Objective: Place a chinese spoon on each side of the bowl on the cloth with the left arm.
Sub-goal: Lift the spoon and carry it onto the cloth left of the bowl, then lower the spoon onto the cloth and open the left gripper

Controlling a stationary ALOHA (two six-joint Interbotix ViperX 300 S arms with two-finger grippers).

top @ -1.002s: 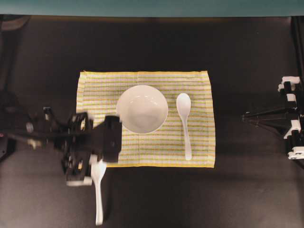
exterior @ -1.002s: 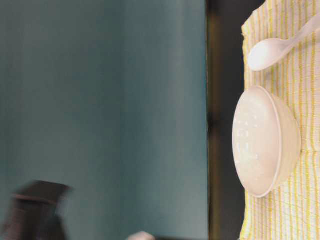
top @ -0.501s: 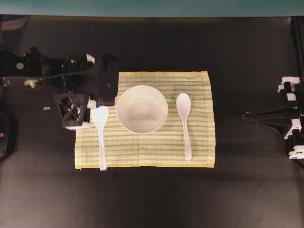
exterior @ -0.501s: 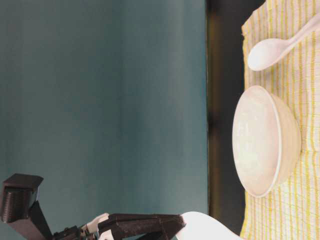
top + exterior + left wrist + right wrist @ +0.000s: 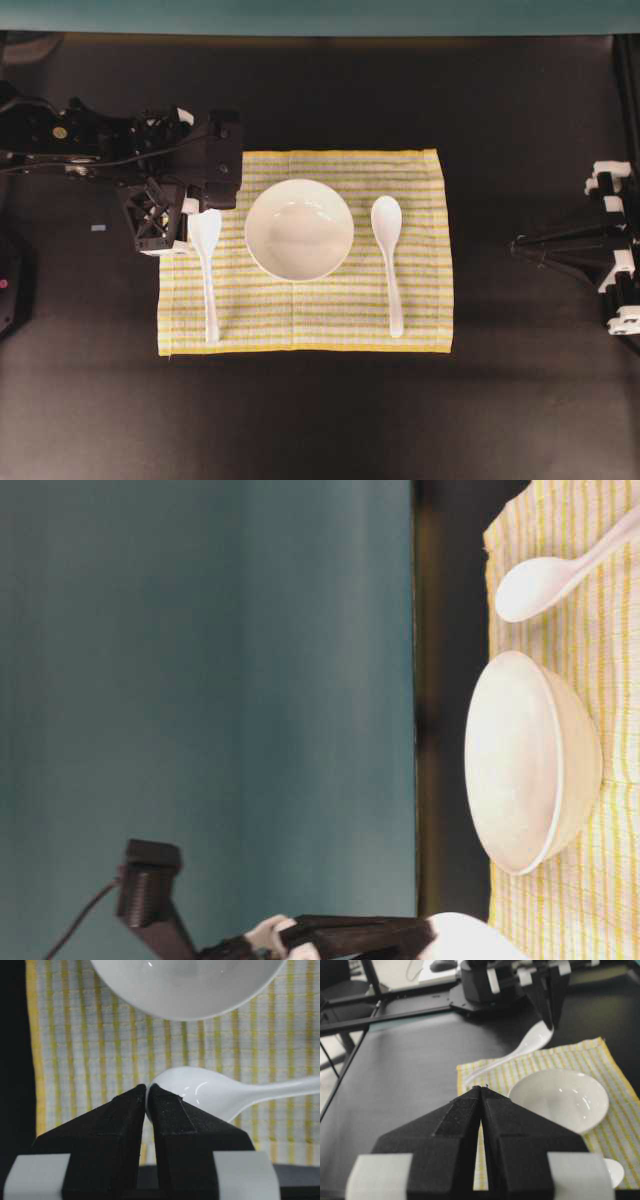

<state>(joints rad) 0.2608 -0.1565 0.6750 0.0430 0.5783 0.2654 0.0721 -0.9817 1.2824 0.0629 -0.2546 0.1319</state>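
The white bowl [image 5: 299, 229] sits in the middle of the striped cloth [image 5: 420, 320]. One chinese spoon [image 5: 388, 262] lies flat on the cloth to the bowl's right. A second chinese spoon [image 5: 208, 280] is over the cloth's left strip, parallel to the first. My left gripper [image 5: 196, 222] is shut on the rim of its scoop [image 5: 215, 1092], jaws [image 5: 147, 1091] pinching the edge. In the right wrist view this spoon [image 5: 530, 1042] slopes from the left gripper [image 5: 547, 1005] down to the cloth [image 5: 470, 1072]. My right gripper [image 5: 481, 1088] is shut on nothing.
The right arm [image 5: 600, 250] rests off the cloth at the table's right edge. Bare black tabletop [image 5: 320, 420] surrounds the cloth. A teal wall [image 5: 200, 680] stands behind the table.
The left arm has carried the spoon from the table's front left, off the cloth, up to the cloth's left strip beside the bowl. The right arm has not moved.
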